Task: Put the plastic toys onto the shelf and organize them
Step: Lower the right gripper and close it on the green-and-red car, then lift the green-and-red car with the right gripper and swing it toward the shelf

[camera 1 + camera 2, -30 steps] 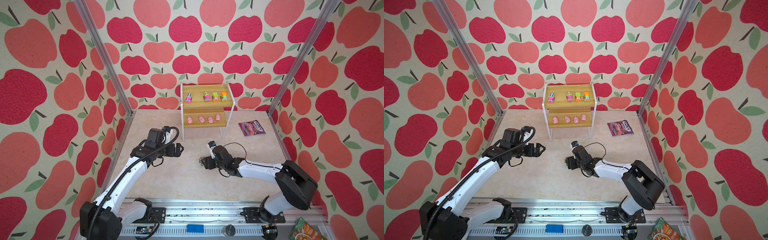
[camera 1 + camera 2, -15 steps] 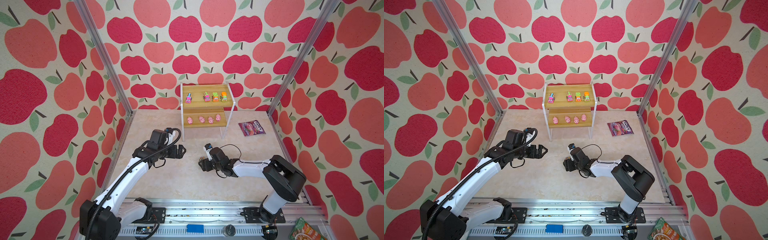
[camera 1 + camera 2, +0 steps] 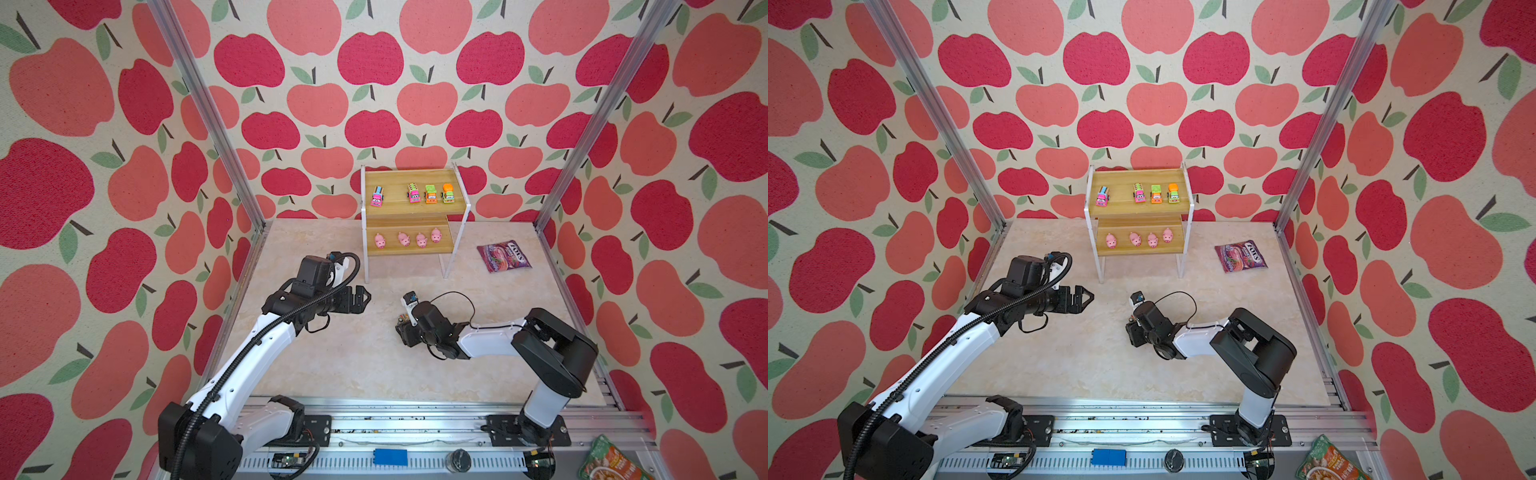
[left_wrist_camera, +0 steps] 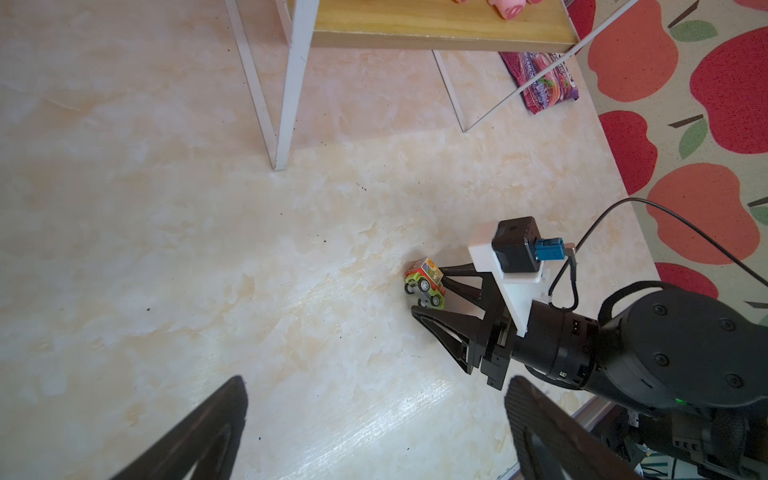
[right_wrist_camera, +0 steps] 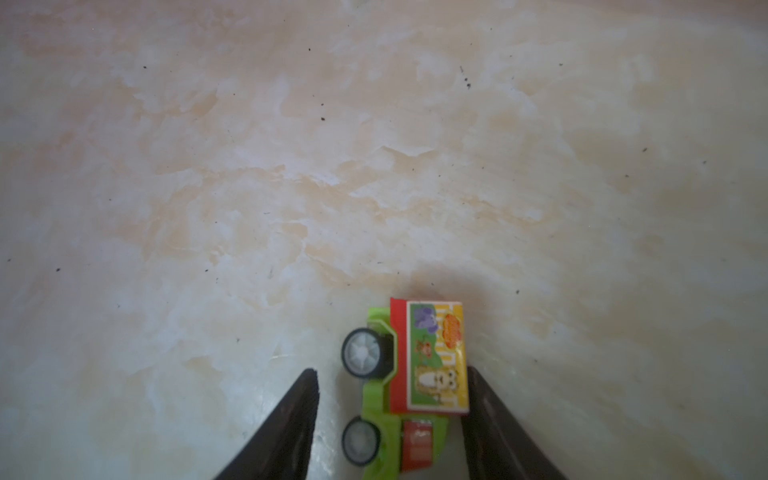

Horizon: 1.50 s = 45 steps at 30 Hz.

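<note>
Shelf [image 3: 415,178], upper centre of both top views: four cars [image 3: 431,194] lined the top board and four pigs [image 3: 403,239] the lower one. The ninth toy, a green car [image 5: 415,374], lay on its side on the bench [image 3: 332,365], low in the right wrist view. The right claw [image 5: 390,372] straddled it, half spread. One finger touched its box and the other stood clear of the wheels, so no pinch yet. The left claw [image 3: 360,298] hung wide and empty, centre-left in a top view. We judged the job nearly finished: grasp, lift and shelve this car.
</note>
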Available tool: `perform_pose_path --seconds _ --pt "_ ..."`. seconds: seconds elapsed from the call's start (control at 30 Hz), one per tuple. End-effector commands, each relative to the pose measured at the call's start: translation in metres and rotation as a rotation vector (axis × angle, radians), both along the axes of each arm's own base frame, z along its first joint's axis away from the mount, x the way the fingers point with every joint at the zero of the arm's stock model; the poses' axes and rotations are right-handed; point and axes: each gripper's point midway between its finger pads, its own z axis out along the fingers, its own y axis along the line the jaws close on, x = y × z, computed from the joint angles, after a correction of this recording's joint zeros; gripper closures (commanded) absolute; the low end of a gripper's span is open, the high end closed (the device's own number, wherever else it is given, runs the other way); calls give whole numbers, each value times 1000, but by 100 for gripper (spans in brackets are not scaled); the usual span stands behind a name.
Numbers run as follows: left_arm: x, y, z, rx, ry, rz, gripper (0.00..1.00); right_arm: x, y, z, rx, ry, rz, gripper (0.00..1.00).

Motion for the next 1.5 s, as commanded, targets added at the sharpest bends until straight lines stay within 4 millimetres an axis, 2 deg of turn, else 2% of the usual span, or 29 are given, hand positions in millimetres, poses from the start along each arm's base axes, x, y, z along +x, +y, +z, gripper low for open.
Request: perform_pose_path --seconds 0.0,0.27,0.53,0.7,0.87,1.03,1.2,1.47 --pt "1 0 8 1 -15 -18 1 -1 -7 -10 -49 -27 -7 48" --pt "0 3 11 -5 -22 -12 1 -2 -9 -1 -65 -79 -8 61" --pt "1 2 13 -12 -25 -15 1 4 -20 22 -132 -146 -12 63" --pt "7 -2 15 -23 -28 -27 1 12 -54 31 -332 -169 -85 64" --pt "13 -8 15 -34 -29 -46 1 20 -96 40 -580 -204 -182 64" --pt "18 -7 16 -35 -42 -42 1 28 -116 36 -788 -216 -237 65" --pt "21 7 18 -45 -34 16 1 41 -113 36 -1014 -272 -233 67" --pt "18 28 18 -64 -15 75 1 51 -86 24 -1235 -337 -146 68"
